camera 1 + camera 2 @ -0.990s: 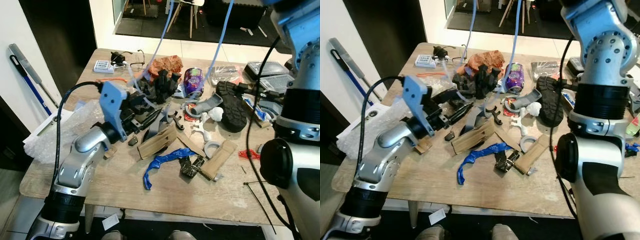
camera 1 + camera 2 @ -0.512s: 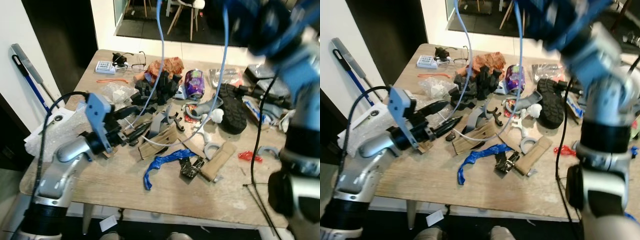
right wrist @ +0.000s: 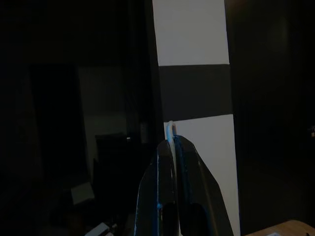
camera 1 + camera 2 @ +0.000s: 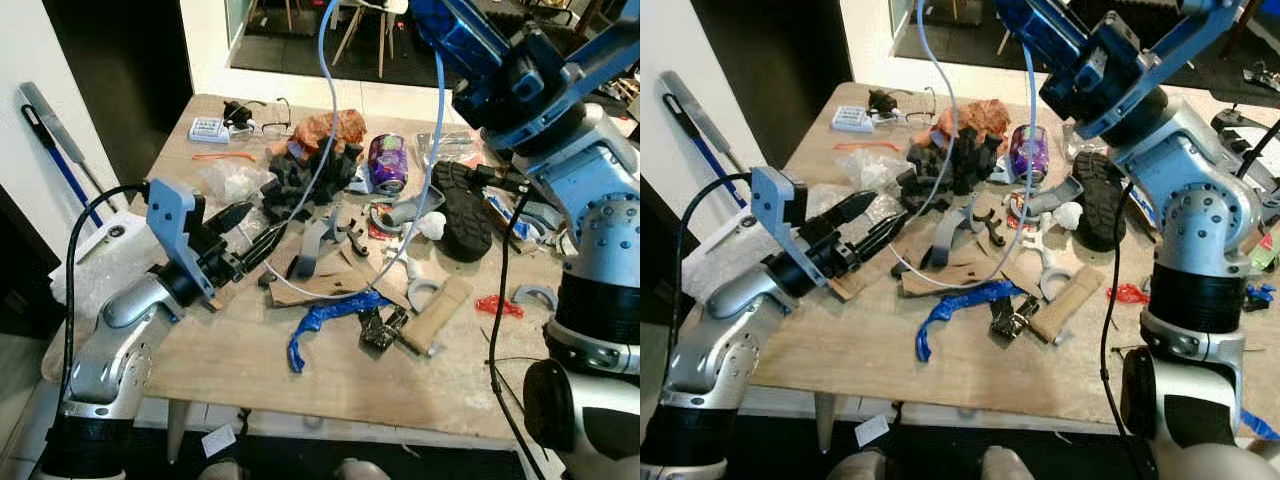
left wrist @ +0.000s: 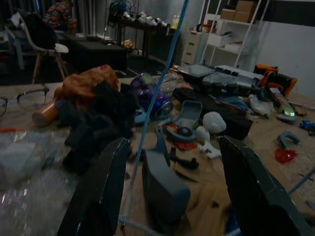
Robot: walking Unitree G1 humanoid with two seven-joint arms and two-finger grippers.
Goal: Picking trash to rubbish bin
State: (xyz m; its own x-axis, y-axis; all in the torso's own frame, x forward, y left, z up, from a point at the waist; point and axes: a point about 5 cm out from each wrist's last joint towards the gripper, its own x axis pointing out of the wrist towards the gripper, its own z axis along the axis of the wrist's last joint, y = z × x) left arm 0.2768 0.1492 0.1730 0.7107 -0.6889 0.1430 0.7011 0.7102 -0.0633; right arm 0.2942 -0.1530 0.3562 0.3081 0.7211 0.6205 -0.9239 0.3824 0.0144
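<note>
Two end effectors at work over a cluttered wooden bench (image 4: 240, 370). Left end effector (image 4: 245, 232) low above the bench's left part, fingers spread apart, nothing between them, pointing toward a grey plastic piece (image 5: 165, 184). Right end effector (image 3: 171, 147) raised high, fingers pressed together on a pale blue cable (image 4: 325, 140) hanging in a loop above the bench and brown cardboard (image 4: 315, 285). Nearby: blue crumpled strip (image 4: 325, 322), purple can (image 4: 386, 160), black shoe (image 4: 462, 208), orange wrapper (image 4: 325, 127).
</note>
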